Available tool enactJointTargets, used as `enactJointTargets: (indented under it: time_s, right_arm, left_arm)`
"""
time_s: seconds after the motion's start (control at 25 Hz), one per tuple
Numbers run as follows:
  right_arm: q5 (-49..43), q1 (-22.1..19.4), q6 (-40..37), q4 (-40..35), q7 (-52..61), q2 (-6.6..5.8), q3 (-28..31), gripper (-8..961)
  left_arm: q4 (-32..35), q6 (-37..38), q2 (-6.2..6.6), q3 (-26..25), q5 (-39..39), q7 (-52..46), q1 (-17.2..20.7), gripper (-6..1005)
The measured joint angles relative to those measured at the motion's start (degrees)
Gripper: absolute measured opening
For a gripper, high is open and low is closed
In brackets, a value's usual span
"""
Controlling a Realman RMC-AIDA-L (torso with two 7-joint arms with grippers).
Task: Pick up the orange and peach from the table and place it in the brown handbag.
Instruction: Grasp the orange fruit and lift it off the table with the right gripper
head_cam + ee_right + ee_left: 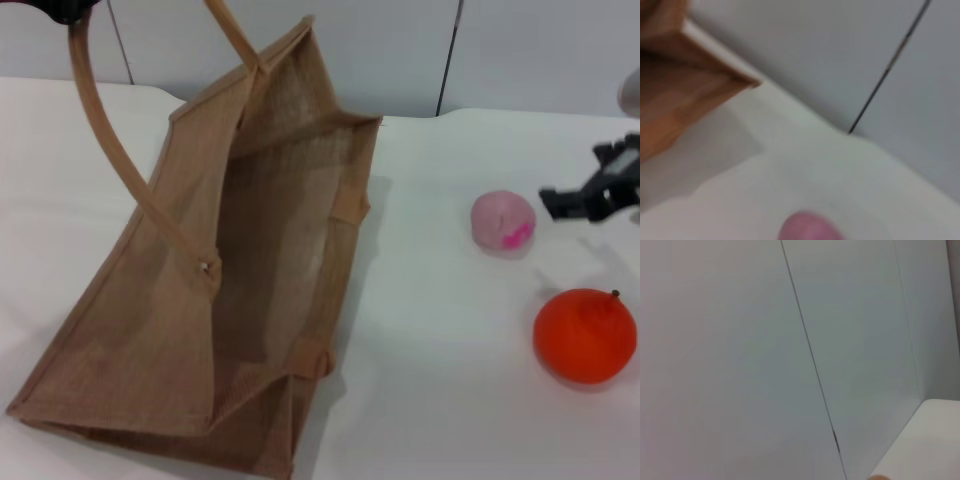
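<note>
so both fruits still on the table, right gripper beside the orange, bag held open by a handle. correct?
Not quite: in the head view the right gripper is beside the peach, not the orange. Both fruits are on the table, and the brown handbag stands open.

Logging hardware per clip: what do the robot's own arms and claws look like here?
Little shows. In the head view the right claw at the right edge is black, built of angular, blocky parts with blunt fingers; a pale grey rounded arm segment sits above it at the frame edge. The left claw is only a dark, rounded shape in the top corner. No cables or markings are visible.
</note>
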Motion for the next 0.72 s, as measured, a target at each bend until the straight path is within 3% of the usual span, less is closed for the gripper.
enactJointTargets:
  time_s: [0.32, 0.72]
  right_arm:
    - [-8.2, 2.7, 18.8, -4.9, 2.9, -0.21, -2.9, 815]
    - [-11.0, 4.8, 24.2, -4.4, 4.5, -0.2, -7.6, 816]
  left_arm:
    - [0.1, -0.1, 0.68, 0.0, 0.1, 0.1, 0.1, 125]
    - [0.1, -0.1, 2.12, 0.0, 0.1, 0.0, -0.1, 129]
